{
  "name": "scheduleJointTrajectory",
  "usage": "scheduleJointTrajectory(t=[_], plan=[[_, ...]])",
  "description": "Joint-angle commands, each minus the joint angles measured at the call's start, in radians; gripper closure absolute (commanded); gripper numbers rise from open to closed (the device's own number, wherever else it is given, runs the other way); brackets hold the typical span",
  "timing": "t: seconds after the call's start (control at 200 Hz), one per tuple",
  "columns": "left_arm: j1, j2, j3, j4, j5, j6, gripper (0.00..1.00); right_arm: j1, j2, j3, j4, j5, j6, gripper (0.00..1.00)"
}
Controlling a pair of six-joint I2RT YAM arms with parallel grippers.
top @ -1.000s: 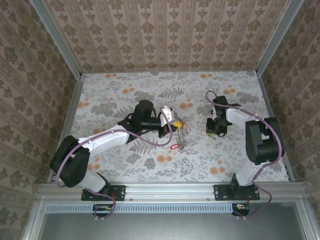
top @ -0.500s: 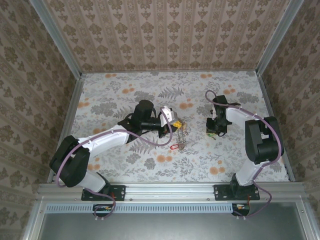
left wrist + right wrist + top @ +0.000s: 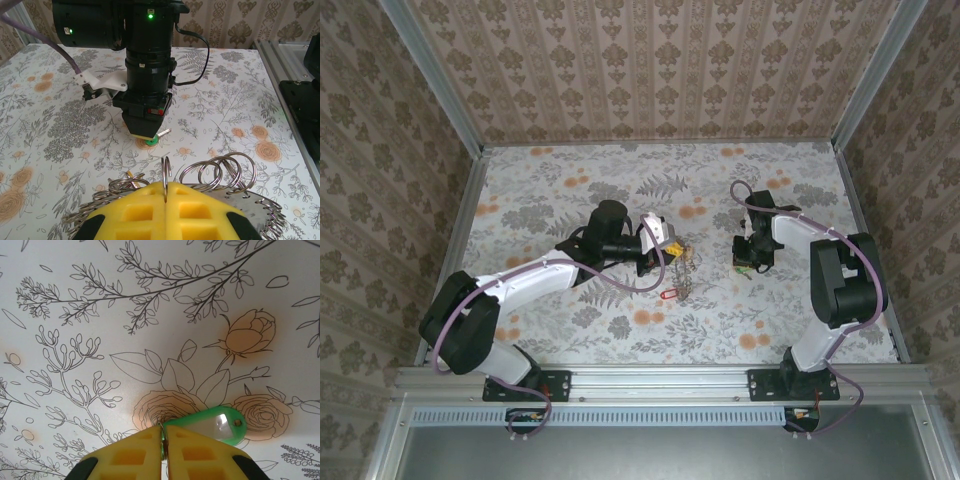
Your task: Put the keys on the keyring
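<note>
Over the floral-printed bench (image 3: 550,180), the left pincer (image 3: 165,186) grips the silvery chain of metal rings (image 3: 220,172) at lower centre; the right pincer (image 3: 163,432), closing on the green-headed key (image 3: 215,426) lower right, should lift it level.

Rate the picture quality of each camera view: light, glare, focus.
Top external view: even soft light, faint shadows under the arms, keyring tiny. Left wrist view: keyring sharp, left gripper cut off at the bottom edge, green lamp glowing on the right arm. Right wrist view: tablecloth crisp, pale glare on the green key beside the right gripper.
</note>
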Motion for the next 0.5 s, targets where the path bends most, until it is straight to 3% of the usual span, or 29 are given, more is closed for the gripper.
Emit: scheduleJointTrajectory(t=[0.0, 0.495], plan=[[-0.01, -0.016, 0.029, 0.02, 0.019, -0.004, 1.0, 0.005, 0.014, 0.027, -0.032, 0.017, -0.005, 0.88], [-0.01, -0.019, 0.028, 0.018, 0.017, -0.001, 1.0, 0.006, 0.017, 0.027, -0.029, 0.016, -0.005, 0.88]])
